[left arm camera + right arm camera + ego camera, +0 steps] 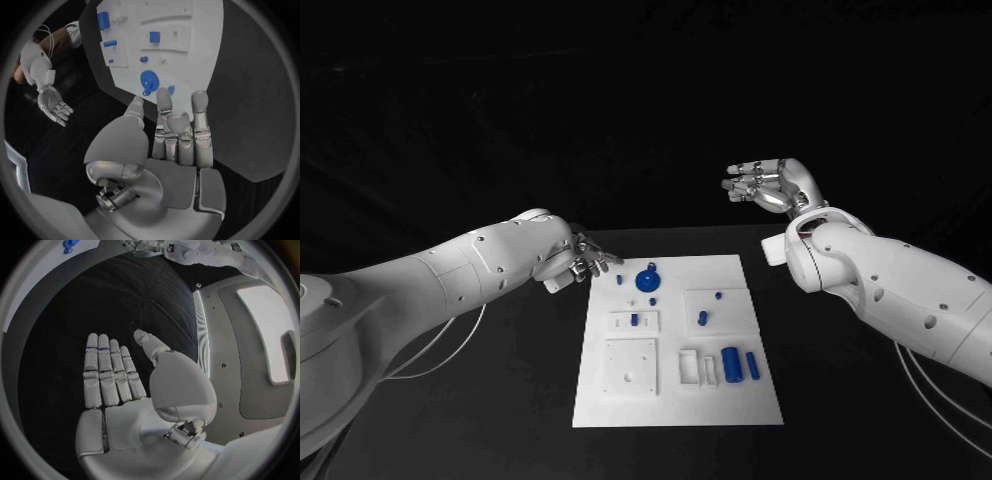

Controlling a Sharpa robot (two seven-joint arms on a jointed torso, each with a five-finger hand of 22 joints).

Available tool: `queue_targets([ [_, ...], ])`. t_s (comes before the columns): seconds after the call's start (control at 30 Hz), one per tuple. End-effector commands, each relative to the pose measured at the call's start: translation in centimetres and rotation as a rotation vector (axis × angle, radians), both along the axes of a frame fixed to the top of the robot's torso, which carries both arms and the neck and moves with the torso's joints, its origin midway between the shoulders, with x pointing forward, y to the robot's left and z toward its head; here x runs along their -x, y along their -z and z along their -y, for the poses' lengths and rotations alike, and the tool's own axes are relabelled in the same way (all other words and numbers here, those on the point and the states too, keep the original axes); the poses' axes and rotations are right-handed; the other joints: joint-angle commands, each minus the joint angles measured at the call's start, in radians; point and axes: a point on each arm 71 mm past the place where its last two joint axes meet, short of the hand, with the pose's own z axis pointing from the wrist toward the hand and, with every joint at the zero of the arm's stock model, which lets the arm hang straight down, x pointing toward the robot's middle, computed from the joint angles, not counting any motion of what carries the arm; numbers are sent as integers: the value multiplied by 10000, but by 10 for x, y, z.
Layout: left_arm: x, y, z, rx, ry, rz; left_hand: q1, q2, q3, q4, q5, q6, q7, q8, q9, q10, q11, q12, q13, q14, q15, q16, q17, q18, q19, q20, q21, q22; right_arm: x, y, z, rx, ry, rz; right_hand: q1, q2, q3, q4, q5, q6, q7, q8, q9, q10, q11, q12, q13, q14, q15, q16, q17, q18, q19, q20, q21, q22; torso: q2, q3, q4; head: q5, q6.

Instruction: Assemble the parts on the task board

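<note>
The white task board (678,400) lies in the middle of the black table. On its far part sits a round blue disc (648,281) with small blue pegs (704,319) around it; a blue cylinder (731,361) and a blue bar (753,366) lie nearer me on the right. My left hand (581,262) hovers at the board's far left corner, its two middle fingers curled in, the outer ones extended and empty; in the left wrist view the left hand (175,135) points at the disc (149,80). My right hand (769,185) is raised beyond the board's far right corner, flat and empty, as the right wrist view of the hand (119,375) confirms.
Raised white blocks and recessed frames (630,366) stand on the board's near half. Black table (502,400) surrounds the board on all sides. The left wrist view also catches my right hand (55,106) off the board's edge.
</note>
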Motion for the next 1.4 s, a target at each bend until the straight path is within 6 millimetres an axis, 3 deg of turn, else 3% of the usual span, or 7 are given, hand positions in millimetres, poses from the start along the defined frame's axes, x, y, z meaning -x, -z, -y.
queue_targets([
  [0.03, -4, -4, 4, 322, 464, 37, 58, -13, 42, 89, -53, -564, 348, 20, -3260, 473, 132, 75, -233, -61, 171, 136, 87, 72, 43, 183, -77, 182, 2, -1, -3, 4, -253, 21, -53, 5, -18, -42, 41, 0, -4, 26, -5, -49, 8, -29, -16, -62, -20, -24, -12, 43, -27, 27, -41, -5, 116, 11, -59, 40, 98],
  [0.17, -10, -6, 2, 149, 442, 131, 14, -137, 111, 191, -96, -419, 347, 128, -4770, 444, 195, 174, -510, -74, 151, 161, 60, 79, 64, 184, -90, 182, 4, -3, -4, -9, -315, 46, -67, -5, -11, -54, 45, -3, -4, 25, -6, -52, 9, -32, -16, -62, -20, -26, -13, 44, -24, 30, -53, -6, 214, 25, -77, 84, 166],
  [0.3, -14, -7, 2, -145, 499, 48, -6, -150, 95, 188, -95, -421, 364, 157, -4985, 442, 204, 211, -566, -79, 148, 176, 60, 79, 61, 184, -84, 187, 6, -5, -6, -26, -389, 79, -73, -8, -11, -56, 53, 3, -5, 26, -5, -54, 10, -32, -16, -64, -18, -26, -13, 44, -23, 31, -57, -6, 326, 39, -112, 128, 250],
  [0.73, -16, 7, -8, -619, 521, -612, -114, -428, 247, 382, -285, -721, 434, 180, -5086, 424, 249, 80, -614, -199, 190, 143, -71, 89, -5, 222, -100, 185, 8, -8, -10, -113, -478, 108, -114, -7, -41, -22, 7, 1, -8, 26, -5, -58, 9, -29, -16, -69, -14, -26, -13, 43, -16, 38, -78, -6, 643, 116, -232, 164, 448],
  [0.87, -16, 9, -10, -628, 501, -731, -296, -852, 597, 951, -1030, -729, 430, 209, -5082, 424, 251, 74, -602, -204, 192, 151, -87, 90, -13, 224, -98, 186, 8, -8, -11, -139, -492, 104, -82, -18, -52, -37, 35, -7, -8, 25, -6, -59, 9, -29, -16, -70, -15, -26, -13, 44, -15, 37, -84, -6, 694, 143, -274, 170, 470],
  [1.13, -16, 10, -10, -420, 413, -807, -323, -1259, 655, 1749, -1108, -642, 407, 169, -5140, 441, 235, 58, -618, -209, 158, 170, -25, 43, -22, 170, -81, 188, 7, -8, -13, -162, -496, 96, -39, -20, -50, -75, 36, 1, -8, 25, -6, -57, 7, -30, -16, -72, -16, -27, -14, 46, -12, 34, -88, -5, 716, 160, -305, 275, 474],
  [1.4, -15, 10, -9, -204, 391, -901, -227, -1107, 654, 1807, -1102, -588, 406, 152, -5184, 441, 239, 80, -627, -199, 157, 163, 22, 26, -24, 164, -68, 188, 7, -8, -13, -167, -485, 79, 31, -13, -25, -169, 3, 18, -3, 28, -4, -51, 10, -34, -17, -73, -17, -28, -16, 52, -8, 28, -88, -2, 732, 146, -290, 289, 483],
])
